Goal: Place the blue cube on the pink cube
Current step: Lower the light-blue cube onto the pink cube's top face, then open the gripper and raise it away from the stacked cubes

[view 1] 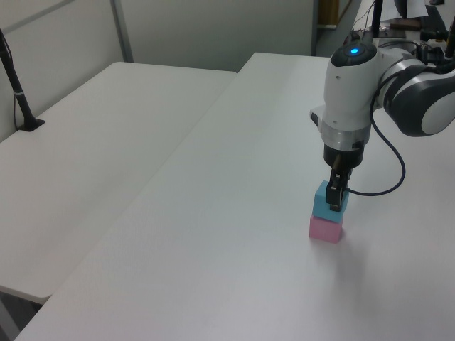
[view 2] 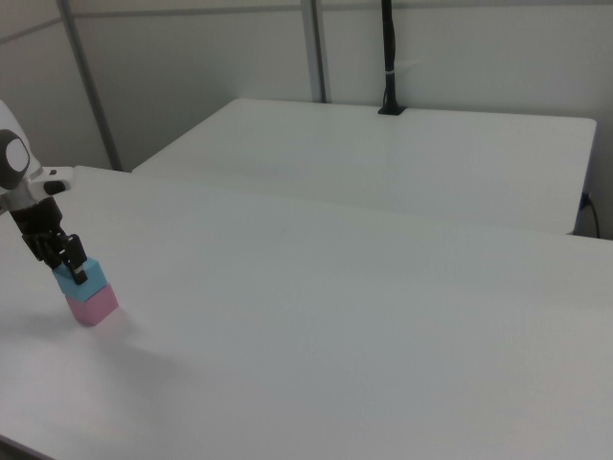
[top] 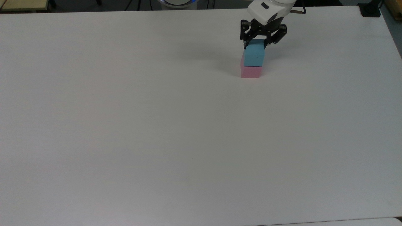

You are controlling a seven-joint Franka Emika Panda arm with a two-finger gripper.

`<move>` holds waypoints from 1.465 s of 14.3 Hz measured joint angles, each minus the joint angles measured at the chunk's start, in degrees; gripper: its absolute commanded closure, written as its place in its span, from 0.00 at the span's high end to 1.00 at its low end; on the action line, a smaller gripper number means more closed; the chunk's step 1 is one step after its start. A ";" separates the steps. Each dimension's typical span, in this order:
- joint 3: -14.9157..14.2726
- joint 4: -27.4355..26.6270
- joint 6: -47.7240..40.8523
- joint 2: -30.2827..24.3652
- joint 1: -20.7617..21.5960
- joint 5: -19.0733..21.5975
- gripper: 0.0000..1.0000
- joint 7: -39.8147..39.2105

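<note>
The blue cube [top: 253,56] rests on top of the pink cube [top: 250,72] near the far right of the white table [top: 188,125] in the top view. My gripper [top: 256,44] comes straight down from above and is shut on the blue cube, one finger on each of two opposite sides. In the left view the blue cube [view 1: 322,202] sits squarely on the pink cube [view 1: 325,229], with the gripper [view 1: 335,199] low over the pair. The right view has the blue cube [view 2: 68,281], the pink cube [view 2: 92,305] and the gripper [view 2: 76,269] at its left edge.
A second white table [view 1: 92,142] stands alongside, with a black post [view 1: 18,85] clamped at its far edge. A black mount [top: 370,9] sits at the table's far right corner in the top view. The arm's cable [view 1: 387,177] loops beside the gripper.
</note>
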 measured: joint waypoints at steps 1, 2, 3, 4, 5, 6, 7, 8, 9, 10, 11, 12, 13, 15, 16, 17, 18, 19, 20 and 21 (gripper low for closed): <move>0.00 0.00 0.00 0.00 0.00 -0.12 1.00 0.43; 0.00 0.00 0.00 0.00 0.00 -0.55 1.00 1.55; 0.00 0.00 0.00 0.00 0.00 -0.88 1.00 2.95; 0.00 0.04 0.00 -0.01 -0.01 -1.03 1.00 4.17; -0.02 0.34 -0.26 -0.11 -0.16 -1.10 1.00 5.23; -0.09 1.46 -2.24 -0.35 -0.78 -1.13 1.00 5.98; -0.21 3.58 -5.45 -0.92 -2.53 -1.13 1.00 6.46; -0.35 6.15 -8.26 -2.00 -5.38 -1.07 1.00 6.41; -0.50 7.68 -9.72 -2.96 -7.49 -0.82 1.00 5.45; -0.94 9.24 -11.39 -4.39 -9.93 -0.30 1.00 2.67; -2.22 10.34 -12.87 -5.53 -11.09 0.01 1.00 0.00; -4.23 11.29 -13.88 -6.16 -11.28 0.77 1.00 -2.01; -5.67 12.00 -14.26 -6.32 -11.28 1.21 1.00 -3.28; -9.49 13.83 -14.50 -6.40 -11.28 1.74 1.00 -6.34; -11.80 14.93 -14.77 -6.50 -11.28 1.83 1.00 -8.96; -13.45 15.68 -15.21 -6.61 -11.17 2.20 1.00 -11.14; -16.09 16.95 -15.91 -6.85 -11.07 3.55 1.00 -14.64; -19.13 18.33 -16.11 -7.11 -10.62 5.22 1.00 -18.87; -22.19 19.35 -16.39 -7.35 -9.50 6.25 1.00 -23.27; -24.34 19.74 -16.62 -7.46 -8.25 6.52 1.00 -25.76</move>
